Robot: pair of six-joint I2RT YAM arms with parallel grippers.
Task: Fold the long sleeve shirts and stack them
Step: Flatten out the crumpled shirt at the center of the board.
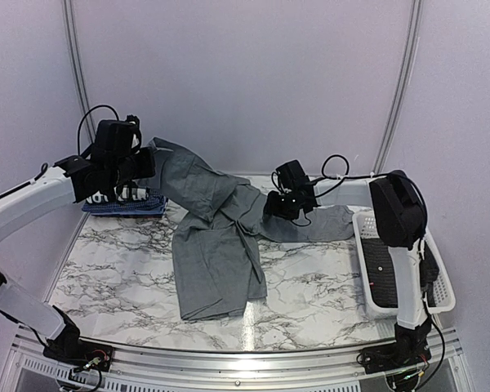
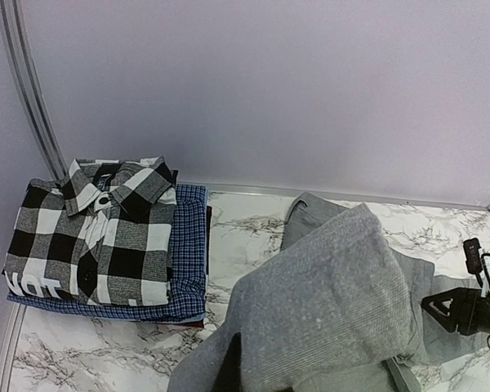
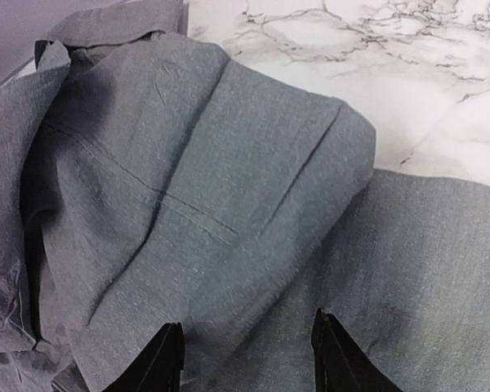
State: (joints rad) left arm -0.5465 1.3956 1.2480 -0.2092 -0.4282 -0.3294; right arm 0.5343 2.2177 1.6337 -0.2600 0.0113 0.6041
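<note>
A plain grey long sleeve shirt (image 1: 216, 261) lies crumpled across the marble table (image 1: 310, 302). My left gripper (image 1: 147, 165) is shut on one end of it and holds that end up off the table at the back left. In the left wrist view the grey cloth (image 2: 335, 294) drapes over the fingers and hides part of them. My right gripper (image 3: 249, 355) hovers open just over the shirt's right part (image 3: 229, 188), nothing between its fingers (image 3: 167, 363). A folded black-and-white checked shirt (image 2: 98, 229) lies on a folded blue one (image 2: 192, 245) at the back left.
A white slatted basket (image 1: 443, 287) stands at the table's right edge, beside the right arm (image 1: 400, 212). The folded stack (image 1: 122, 204) sits under the left arm near the back wall. The right arm's gripper (image 2: 465, 310) shows at the right of the left wrist view.
</note>
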